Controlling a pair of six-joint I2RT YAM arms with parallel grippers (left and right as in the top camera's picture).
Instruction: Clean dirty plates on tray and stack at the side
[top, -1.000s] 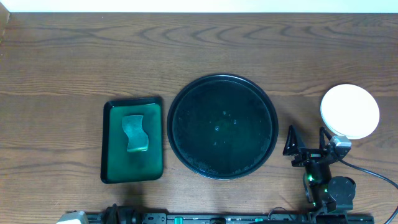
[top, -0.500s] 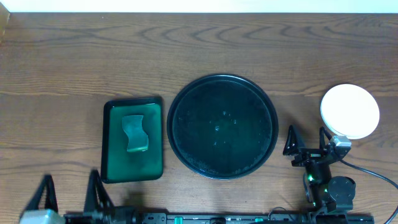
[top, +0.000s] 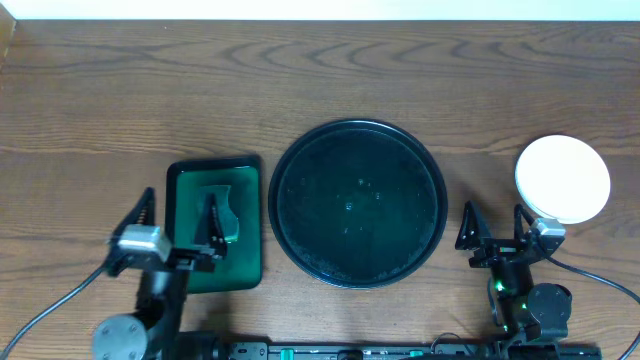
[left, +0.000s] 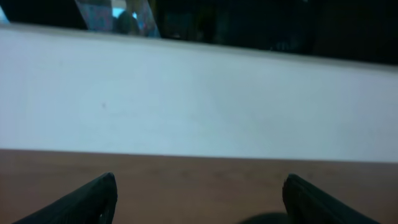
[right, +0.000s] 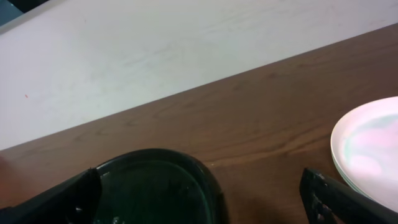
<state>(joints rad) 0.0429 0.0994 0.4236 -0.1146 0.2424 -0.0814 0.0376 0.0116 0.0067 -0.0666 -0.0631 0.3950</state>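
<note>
The large round black tray (top: 330, 170) lies mid-table with no plates on it, only small specks. It also shows in the right wrist view (right: 155, 186). The plates (top: 562, 179) sit stacked on the table at the right, white on top. The right wrist view shows the stack's edge (right: 367, 143) with faint pink and teal tints. My right gripper (top: 493, 212) is open and empty between tray and stack; the right wrist view shows its jaws (right: 200, 180) wide apart. My left gripper (top: 180, 200) is open and empty over the left part of the small green tray, its jaws (left: 199, 186) wide apart.
A small dark-green rectangular tray (top: 245, 250) lies left of the black tray and holds a pale grey-green sponge (top: 228, 215), partly hidden by my left finger. The left wrist view shows brown table top (left: 186, 168) and a white wall beyond.
My left arm has come in from the bottom-left edge and moved up and right over the green tray, jaws open. The right arm, plates and black tray have not moved.
</note>
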